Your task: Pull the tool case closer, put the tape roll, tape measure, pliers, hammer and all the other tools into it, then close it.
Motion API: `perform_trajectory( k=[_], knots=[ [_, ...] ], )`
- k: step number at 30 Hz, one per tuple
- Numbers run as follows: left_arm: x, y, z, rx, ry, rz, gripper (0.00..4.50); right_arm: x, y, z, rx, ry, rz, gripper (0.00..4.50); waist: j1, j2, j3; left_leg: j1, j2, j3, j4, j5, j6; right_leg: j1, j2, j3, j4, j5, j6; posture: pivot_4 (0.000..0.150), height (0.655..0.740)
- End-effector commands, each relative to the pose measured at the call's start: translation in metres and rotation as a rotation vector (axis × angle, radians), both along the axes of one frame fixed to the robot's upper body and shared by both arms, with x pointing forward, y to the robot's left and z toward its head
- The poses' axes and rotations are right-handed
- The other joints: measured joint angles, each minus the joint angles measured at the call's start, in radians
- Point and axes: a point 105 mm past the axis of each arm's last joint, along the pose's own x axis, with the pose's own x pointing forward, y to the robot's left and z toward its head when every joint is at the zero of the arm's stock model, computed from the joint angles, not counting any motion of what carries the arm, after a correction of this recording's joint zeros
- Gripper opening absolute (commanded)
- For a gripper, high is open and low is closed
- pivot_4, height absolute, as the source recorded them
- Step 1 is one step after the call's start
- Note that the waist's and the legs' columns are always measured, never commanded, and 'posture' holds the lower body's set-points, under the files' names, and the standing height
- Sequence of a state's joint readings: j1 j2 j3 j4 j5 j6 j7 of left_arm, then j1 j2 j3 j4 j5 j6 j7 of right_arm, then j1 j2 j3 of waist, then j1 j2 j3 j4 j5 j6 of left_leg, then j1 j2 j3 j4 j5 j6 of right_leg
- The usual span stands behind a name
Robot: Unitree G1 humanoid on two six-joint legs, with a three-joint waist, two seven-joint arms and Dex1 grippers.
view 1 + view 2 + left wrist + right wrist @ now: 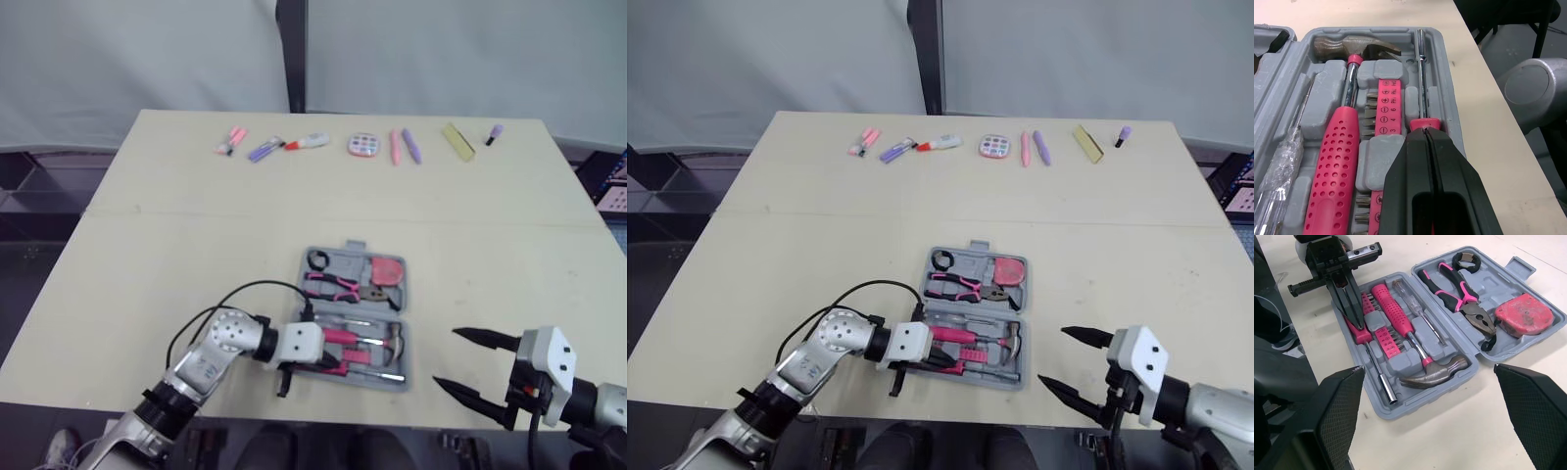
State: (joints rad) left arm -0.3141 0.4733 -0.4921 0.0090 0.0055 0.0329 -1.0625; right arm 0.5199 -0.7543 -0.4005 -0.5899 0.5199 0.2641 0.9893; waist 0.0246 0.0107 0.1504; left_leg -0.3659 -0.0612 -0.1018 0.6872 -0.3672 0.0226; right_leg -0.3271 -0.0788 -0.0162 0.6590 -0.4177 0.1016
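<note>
While a pink-handled driver (1378, 377) is being pinched in the closed left claw (1426, 133), inside the open tool case (1497, 285), hammer (1400, 318), pliers (1459, 293), tape measure (1523, 313) and tape roll (1465, 260) are lying stowed beyond its tips. The right claw (446, 357) is being held wide alongside. Closing of the case is judged to be outstanding.

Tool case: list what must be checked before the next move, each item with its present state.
1. Tool case near the front edge of the table: ok.
2. Hammer, pliers, tape measure and tape roll lying in the case: ok.
3. Driver seated in its slot: cannot tell; the left gripper, shut, covers its pink handle.
4. Left gripper out of the case before closing: not ok, it reaches into the case.
5. Right gripper free: ok, open and empty beside the case.
6. Case closed: not ok, it lies open.
</note>
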Motion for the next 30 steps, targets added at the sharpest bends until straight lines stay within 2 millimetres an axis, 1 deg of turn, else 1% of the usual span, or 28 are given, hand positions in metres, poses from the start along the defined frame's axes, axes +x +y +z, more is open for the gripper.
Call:
perform_trajectory(
  k=[1,5,9,14,15,17,18,20,23,25,27,29,30],
  knots=[
    [-0.01,0.006,-0.023,0.087,0.058,0.001,0.05,-0.001,0.002,0.01,0.001,-0.046,-0.002,4.5,0.0,0.0,-0.001,0.0,0.0,0.0,0.0,0.0,0.0,0.0,0.0,0.0,0.0,0.0,0.0,0.15,0.7134],
    [-0.013,0.008,-0.028,0.112,0.082,0.005,0.05,-0.002,0.002,0.01,0.0,-0.044,-0.004,4.5,0.0,0.0,-0.004,0.002,0.0,0.0,-0.001,0.0,0.0,0.001,0.0,0.0,0.0,0.0,0.0,0.15,0.7134],
    [-0.014,0.008,-0.03,0.109,0.097,0.014,0.05,-0.003,0.002,0.01,-0.002,-0.043,-0.006,4.5,0.0,0.001,-0.005,0.008,0.0,0.001,-0.004,0.0,0.0,0.005,0.0,0.001,-0.001,0.0,0.0,0.15,0.7134],
    [-0.013,0.006,-0.028,0.089,0.1,0.022,0.05,-0.005,0.001,0.01,-0.001,-0.04,-0.005,4.5,0.0,0.001,-0.006,0.008,0.0,0.001,-0.004,0.0,0.0,0.005,0.0,0.002,-0.001,0.0,0.0,0.15,0.7134],
    [-0.01,0.004,-0.021,0.051,0.096,0.033,0.05,-0.004,0.001,0.01,-0.001,-0.041,-0.006,4.5,0.0,0.001,-0.006,0.008,0.0,0.001,-0.004,0.0,0.0,0.005,0.0,0.002,-0.001,0.0,0.0,0.15,0.7134],
    [0.004,0.0,0.009,-0.088,0.107,0.115,0.05,0.0,0.002,0.012,0.004,-0.053,-0.01,4.5,0.0,0.0,-0.006,0.008,0.0,0.001,-0.005,0.0,0.0,0.005,0.0,0.002,-0.001,0.0,0.0,0.15,0.7134],
    [0.012,0.002,0.024,-0.142,0.106,0.153,0.05,0.002,0.002,0.013,0.006,-0.059,-0.011,4.5,-0.001,0.0,-0.005,0.008,0.0,0.001,-0.004,0.0,0.0,0.005,-0.001,0.002,-0.001,0.0,0.0,0.15,0.7134],
    [0.023,0.013,0.049,-0.209,0.109,0.232,0.05,0.006,0.002,0.014,0.007,-0.064,-0.011,4.5,-0.001,-0.001,-0.004,0.007,0.001,0.001,-0.004,0.0,0.0,0.004,0.0,0.003,-0.001,0.0,0.0,0.15,0.7134],
    [0.033,0.035,0.075,-0.274,0.101,0.335,0.05,0.013,0.003,0.014,0.009,-0.071,-0.011,4.5,-0.004,-0.001,-0.004,0.006,0.001,0.001,-0.004,0.0,0.0,0.004,0.0,0.002,-0.002,0.0,0.0,0.15,0.7134],
    [0.031,0.052,0.08,-0.27,0.081,0.386,0.05,0.016,0.004,0.013,0.018,-0.077,-0.009,4.5,-0.006,-0.001,-0.004,0.007,0.001,0.001,-0.005,0.0,0.0,0.004,0.0,0.002,-0.002,0.0,0.0,0.15,0.7134],
    [0.025,0.066,0.079,-0.253,0.067,0.428,0.05,0.018,0.005,0.012,0.022,-0.078,-0.008,4.5,-0.008,-0.001,-0.004,0.007,0.001,0.001,-0.005,0.0,0.0,0.004,0.0,0.002,-0.002,0.0,0.0,0.15,0.7134],
    [0.016,0.082,0.078,-0.27,0.084,0.486,0.05,0.018,0.006,0.01,0.026,-0.076,-0.009,4.5,-0.005,-0.001,-0.004,0.007,0.002,0.001,-0.006,0.0,0.0,0.004,0.0,0.002,-0.003,0.0,0.0,0.15,0.7134],
    [0.011,0.091,0.075,-0.259,0.089,0.518,0.05,0.018,0.007,0.008,0.026,-0.072,-0.009,4.5,-0.004,-0.001,-0.003,0.007,0.002,0.001,-0.005,0.0,0.0,0.004,0.0,0.003,-0.003,0.0,0.0,0.15,0.7134]
  ],
)
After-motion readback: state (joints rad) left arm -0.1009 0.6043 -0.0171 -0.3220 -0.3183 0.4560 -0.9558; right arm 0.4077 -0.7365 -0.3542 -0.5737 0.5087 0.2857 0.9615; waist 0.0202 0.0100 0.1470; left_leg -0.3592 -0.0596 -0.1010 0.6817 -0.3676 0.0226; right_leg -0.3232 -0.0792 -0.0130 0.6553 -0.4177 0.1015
